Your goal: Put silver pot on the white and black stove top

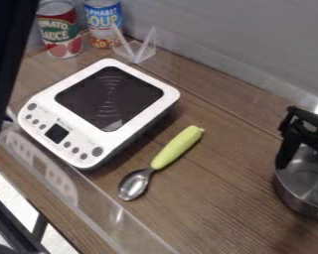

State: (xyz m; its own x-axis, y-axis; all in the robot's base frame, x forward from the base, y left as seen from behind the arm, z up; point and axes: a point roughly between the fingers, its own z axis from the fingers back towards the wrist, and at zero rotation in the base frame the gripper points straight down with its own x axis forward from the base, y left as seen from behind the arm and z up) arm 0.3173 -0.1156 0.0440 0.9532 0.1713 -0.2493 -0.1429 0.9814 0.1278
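The gripper (302,149) is held with jaws apart over the silver pot (302,189) rim, likely for a grasp, well apart from the white and black stove top (102,104) on the counter (229,99).

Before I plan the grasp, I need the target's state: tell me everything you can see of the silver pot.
The silver pot is small, round and shiny, steel by its look, with a rolled rim and low walls. It stands upright on the wooden table at the picture's right edge, partly cut off. The black gripper hangs at its rim with jaws open; whether they touch it I cannot tell. It is far from the stove top.
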